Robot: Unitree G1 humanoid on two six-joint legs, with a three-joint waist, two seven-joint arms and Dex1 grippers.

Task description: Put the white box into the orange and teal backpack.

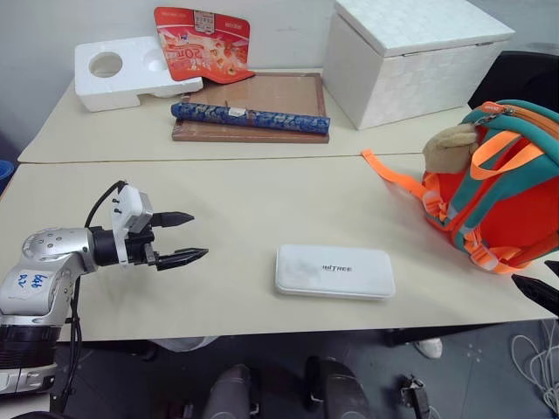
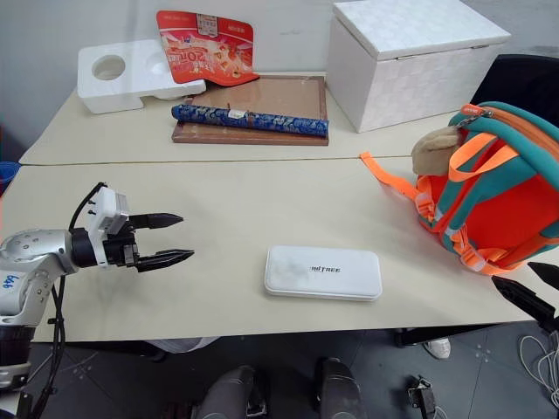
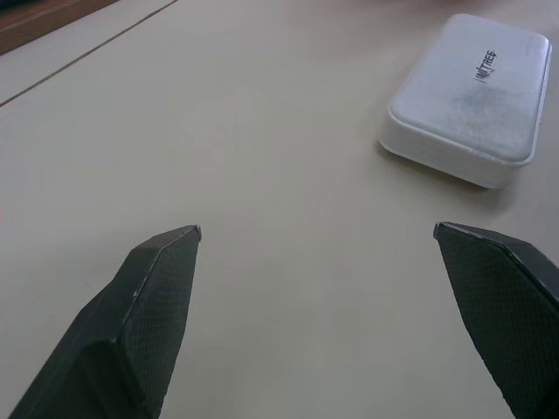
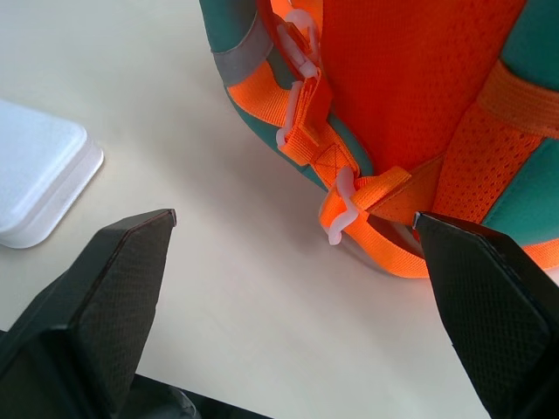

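I see a wide beige table (image 1: 262,209) in front of me, with a second beige table (image 1: 87,131) butted against its far edge. On that far table, at the right, stands a large white textured lidded box (image 1: 410,57); to its left lie a brown wooden tray (image 1: 279,96) with a long blue patterned roll (image 1: 249,118) across it, a white foam block with round holes (image 1: 122,74), and a red printed card (image 1: 203,42).

The small orange and teal backpack (image 1: 502,188) stands at the near table's right edge, a tan plush toy (image 1: 450,147) on its front, an orange strap (image 1: 393,175) trailing left.

The flat white box with rounded corners (image 1: 334,271) lies on the near table close to its near edge, centre-right, well left of the backpack.

My left gripper (image 1: 179,237) hovers over the table's left side, fingers spread wide and empty. My right gripper (image 4: 293,231) sits just before the backpack's base, fingers wide, holding nothing.
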